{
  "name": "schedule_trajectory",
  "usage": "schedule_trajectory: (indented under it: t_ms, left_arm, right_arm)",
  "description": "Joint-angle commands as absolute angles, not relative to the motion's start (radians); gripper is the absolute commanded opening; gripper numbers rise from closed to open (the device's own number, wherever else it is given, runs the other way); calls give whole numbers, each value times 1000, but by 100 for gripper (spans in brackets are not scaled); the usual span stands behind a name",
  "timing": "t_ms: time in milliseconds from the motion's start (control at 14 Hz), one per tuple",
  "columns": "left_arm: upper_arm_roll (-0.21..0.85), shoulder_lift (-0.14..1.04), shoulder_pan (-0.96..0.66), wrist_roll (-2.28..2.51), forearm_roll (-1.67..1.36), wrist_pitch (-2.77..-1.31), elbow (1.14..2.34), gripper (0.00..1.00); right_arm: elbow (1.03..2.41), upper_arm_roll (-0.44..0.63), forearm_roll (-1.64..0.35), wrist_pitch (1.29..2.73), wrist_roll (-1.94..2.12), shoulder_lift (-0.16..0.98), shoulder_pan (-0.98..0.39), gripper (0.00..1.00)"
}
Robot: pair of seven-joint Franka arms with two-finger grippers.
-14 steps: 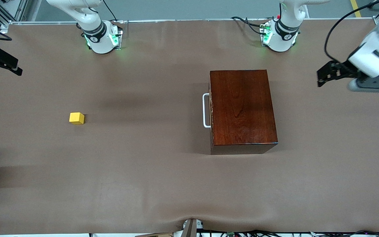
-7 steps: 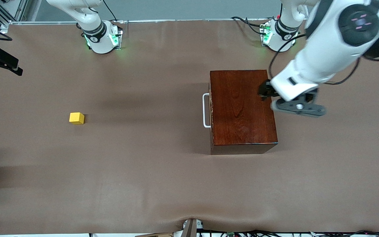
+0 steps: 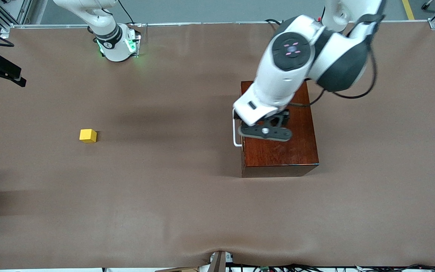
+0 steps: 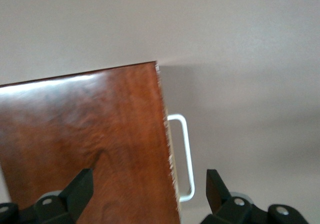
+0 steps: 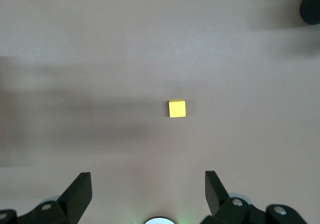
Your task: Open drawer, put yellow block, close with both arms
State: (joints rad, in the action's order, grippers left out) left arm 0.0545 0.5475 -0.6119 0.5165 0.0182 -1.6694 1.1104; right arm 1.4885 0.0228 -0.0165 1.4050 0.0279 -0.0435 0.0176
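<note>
I hold the left hand (image 4: 145, 191) spread wide over the closed drawer's (image 3: 242, 128) white handle (image 4: 184, 156) to grab it. The right hand (image 5: 147, 191), also released, waits above the yellow block (image 5: 177, 108) for pickup.

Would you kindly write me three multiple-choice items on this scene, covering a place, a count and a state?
1. Where is the left gripper?
A. Over the wooden box, near the handle
B. Over the yellow block
C. Beside its base

2. How many yellow blocks lie on the table?
A. Three
B. Two
C. One

3. The drawer is:
A. Pulled out
B. Shut
C. Removed

Answers: 1 A, it hangs above the box's handle end. 2 C, one cube is visible. 3 B, the front sits flush with the box.
</note>
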Motion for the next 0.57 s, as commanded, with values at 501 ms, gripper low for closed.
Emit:
schedule_trajectory:
  t_ms: [501]
  left_arm:
    - [-129, 764, -891, 707, 14, -1804, 1023, 100]
  right_arm:
    - [1480, 25, -26, 1401, 25, -40, 29, 100]
